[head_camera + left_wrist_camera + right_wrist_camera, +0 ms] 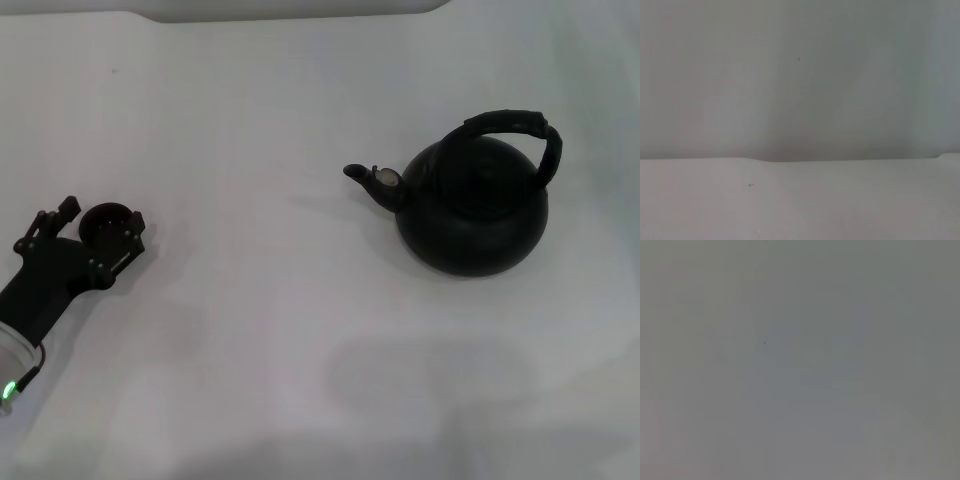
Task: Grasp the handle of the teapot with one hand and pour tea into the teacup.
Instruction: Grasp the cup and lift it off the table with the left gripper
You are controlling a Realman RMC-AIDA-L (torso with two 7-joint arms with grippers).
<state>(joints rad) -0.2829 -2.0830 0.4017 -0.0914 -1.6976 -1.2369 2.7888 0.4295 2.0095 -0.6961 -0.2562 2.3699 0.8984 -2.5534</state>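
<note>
Teapot (475,210) is sitting on the white table (300,330), over on my right side and a bit far from me. It is big, round and black, and it is standing up straight. Its black handle (520,128) is arching over its top. Its short spout (375,180) is pointing toward my left side.

My left gripper (103,222) is lying low at the left edge of the table, well apart from the teapot. My two fingers (130,232) are standing wide open, one on each side of the teacup (103,219). The teacup is tiny, round and dark. I am not squeezing it. I cannot tell if my fingers are touching it or just sitting right beside it.

My left arm (35,290) is reaching in from the bottom left corner, and a small green light (8,391) is glowing on it.

My right gripper is not showing in any view. My two wrist cameras are seeing only plain pale surface.
</note>
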